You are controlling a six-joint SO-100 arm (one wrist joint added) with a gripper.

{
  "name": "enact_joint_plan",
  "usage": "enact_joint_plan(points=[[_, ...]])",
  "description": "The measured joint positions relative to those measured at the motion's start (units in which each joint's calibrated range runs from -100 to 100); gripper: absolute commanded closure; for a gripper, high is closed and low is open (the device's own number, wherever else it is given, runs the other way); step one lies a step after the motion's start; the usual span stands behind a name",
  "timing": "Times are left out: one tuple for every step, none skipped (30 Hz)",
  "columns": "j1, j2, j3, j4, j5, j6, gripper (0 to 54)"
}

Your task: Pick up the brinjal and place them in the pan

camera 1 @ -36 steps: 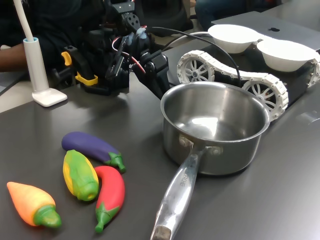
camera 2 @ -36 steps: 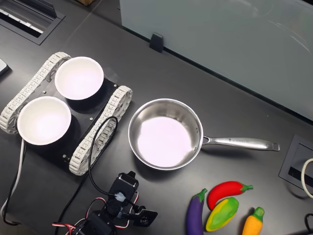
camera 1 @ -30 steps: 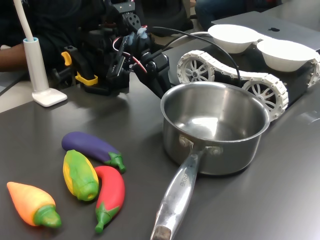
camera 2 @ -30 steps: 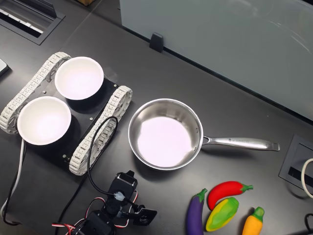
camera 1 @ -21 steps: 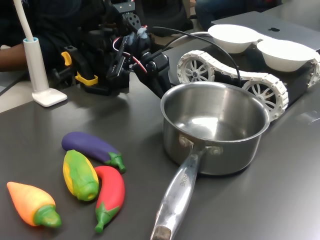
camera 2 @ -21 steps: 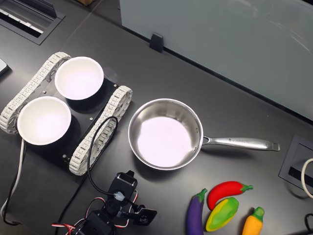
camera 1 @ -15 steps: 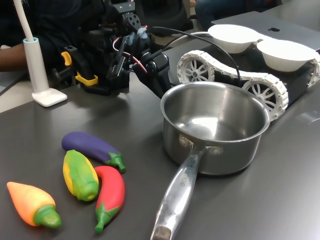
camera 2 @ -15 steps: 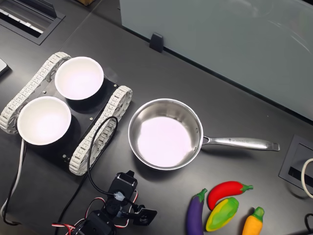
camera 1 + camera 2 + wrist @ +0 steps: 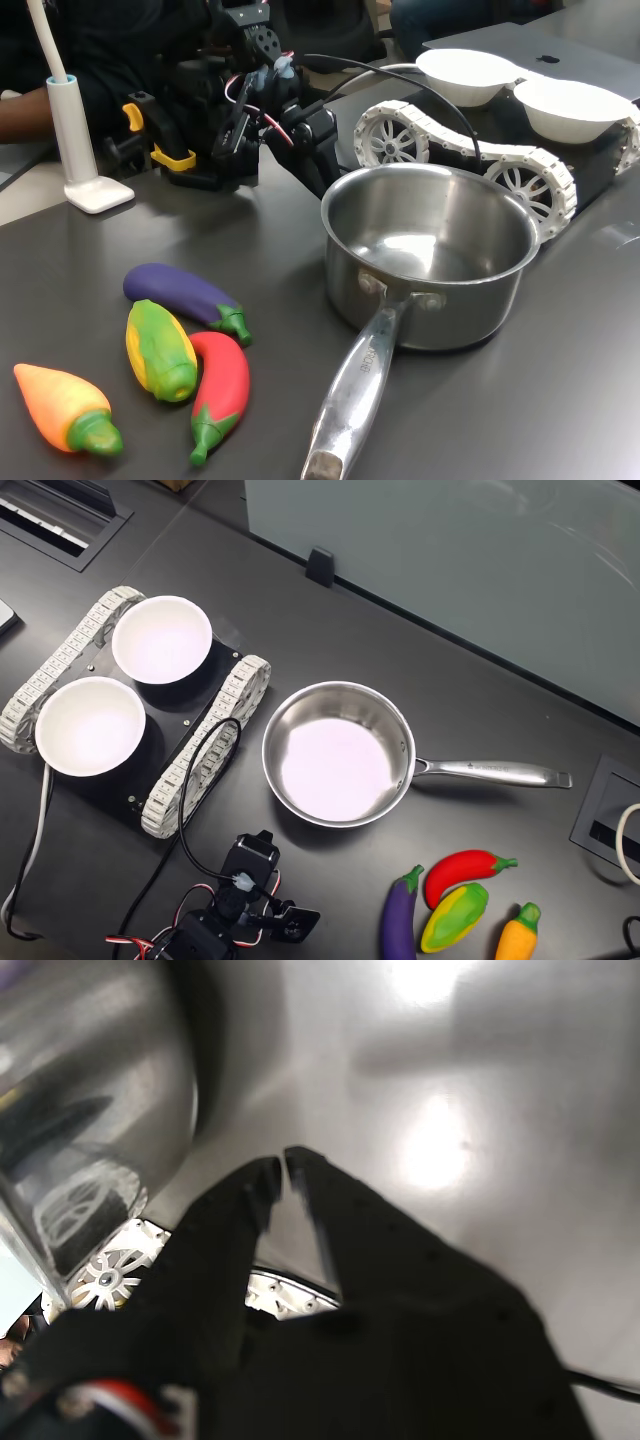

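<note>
The brinjal (image 9: 180,293) is seen lying flat on the dark tabletop (image 9: 560,400), stem cap pointed toward the pan (image 9: 430,255) — well apart from it, at the first exterior view's lower left. Touching or just beside it lies the corn (image 9: 160,350), then a red chilli (image 9: 222,385) and an orange carrot (image 9: 65,408), all in one loose cluster. In the second exterior view the same cluster is found at the lower right, brinjal (image 9: 398,915) nearest the arm.

The pan is empty, upright, its long handle (image 9: 490,773) pointed to the second exterior view's right. Behind it a tracked vehicle (image 9: 520,175) carries two white bowls (image 9: 160,638).

The tool (image 9: 277,1166) is held low beside the pan's wall, holding nothing — its tips nearly closed, only a sliver of gap noted in the wrist view. The arm (image 9: 240,110) is folded at the far side of the tabletop, well apart from the brinjal. A white lamp base (image 9: 95,190) stands to the first exterior view's left.
</note>
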Motion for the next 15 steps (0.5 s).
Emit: enact_joint_plan(points=[[0.0, 0.0, 0.0, 0.0, 0.0, 0.0, 53.4], [0.0, 0.0, 0.0, 0.0, 0.1, 0.0, 53.4], [0.0, 0.0, 0.0, 0.0, 0.2, 0.0, 53.4], [0.0, 0.0, 0.0, 0.0, 0.2, 0.0, 53.4], [0.0, 0.0, 0.0, 0.0, 0.2, 0.0, 53.4], [0.0, 0.0, 0.0, 0.0, 0.2, 0.0, 53.4], [0.0, 0.0, 0.0, 0.0, 0.2, 0.0, 53.4], [0.0, 0.0, 0.0, 0.0, 0.2, 0.0, 53.4], [0.0, 0.0, 0.0, 0.0, 0.2, 0.0, 53.4], [0.0, 0.0, 0.0, 0.0, 0.2, 0.0, 53.5], [0.0, 0.0, 0.0, 0.0, 0.2, 0.0, 53.5], [0.0, 0.0, 0.0, 0.0, 0.2, 0.0, 53.5], [0.0, 0.0, 0.0, 0.0, 0.2, 0.0, 53.5], [0.0, 0.0, 0.0, 0.0, 0.2, 0.0, 53.5], [0.0, 0.0, 0.0, 0.0, 0.2, 0.0, 53.5]])
